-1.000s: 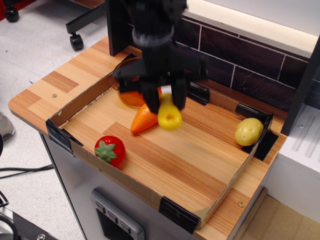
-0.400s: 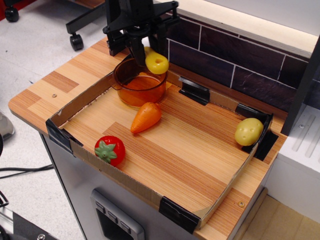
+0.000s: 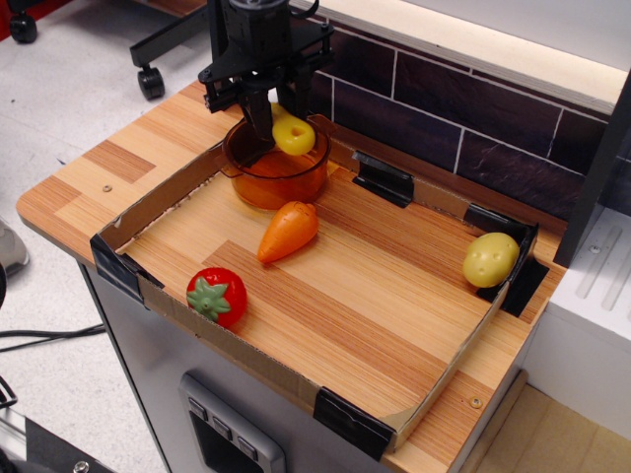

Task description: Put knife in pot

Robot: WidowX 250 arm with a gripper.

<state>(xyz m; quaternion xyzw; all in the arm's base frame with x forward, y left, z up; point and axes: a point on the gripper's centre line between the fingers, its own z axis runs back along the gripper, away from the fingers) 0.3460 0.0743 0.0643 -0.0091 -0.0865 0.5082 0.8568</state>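
The amber pot (image 3: 276, 177) stands at the far left corner of the cardboard tray (image 3: 148, 286). My black gripper (image 3: 268, 111) hangs right over the pot and is shut on the knife. Only the knife's yellow handle with its hole (image 3: 293, 135) shows, sticking out to the right just above the pot's rim; the white blade is hidden between the fingers.
An orange toy carrot (image 3: 288, 232) lies just in front of the pot. A red toy tomato (image 3: 218, 296) sits near the tray's front wall. A yellow potato (image 3: 490, 259) rests at the right corner. A dark tiled wall runs behind the tray.
My gripper moved from above the carrot back and left to over the pot, carrying the knife, then lowered it a little toward the pot's opening.
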